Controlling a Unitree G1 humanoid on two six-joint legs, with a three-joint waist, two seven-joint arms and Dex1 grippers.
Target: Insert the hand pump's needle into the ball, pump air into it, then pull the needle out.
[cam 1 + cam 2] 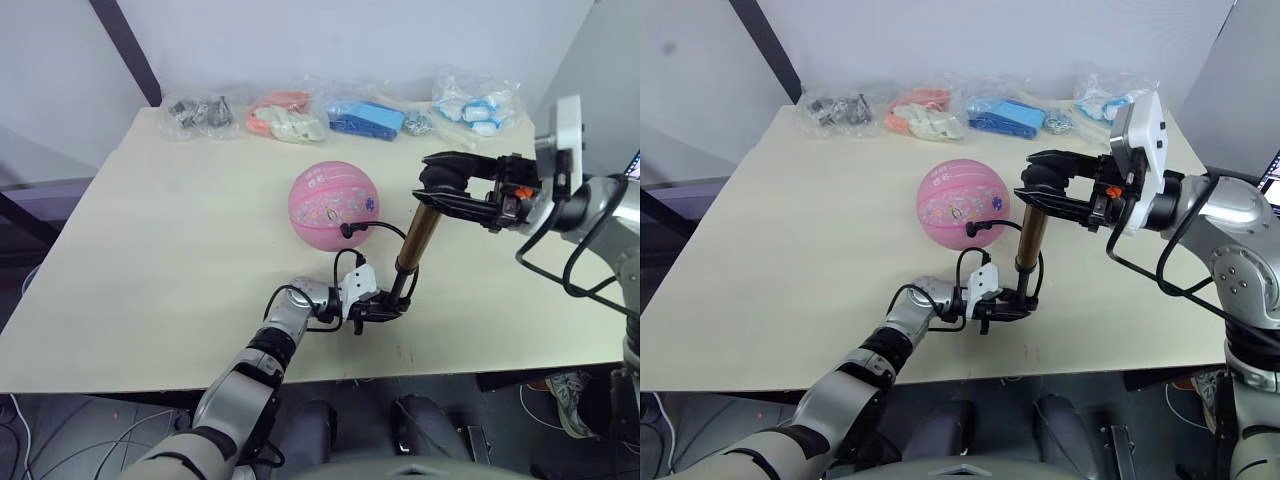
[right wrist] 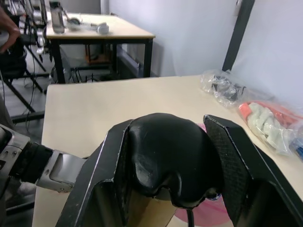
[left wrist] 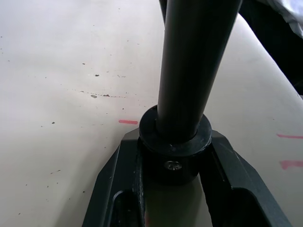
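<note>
L gripper (image 1: 385,304) pinched the hand pump (image 1: 415,240) at its base, R gripper (image 1: 437,186) squeezed the handle. Best push straight down so the hose by the ball (image 1: 334,205) stays put.

One pink ball (image 1: 334,204), one pump (image 1: 414,245), four clear bags (image 1: 202,112) along the table's (image 1: 150,260) far edge, and two grippers (image 1: 378,305).

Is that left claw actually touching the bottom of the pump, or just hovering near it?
Touching. In the left wrist view, the left gripper has both black fingers pressed against the black end cap at the hand pump's base, with no gap on either side.
</note>
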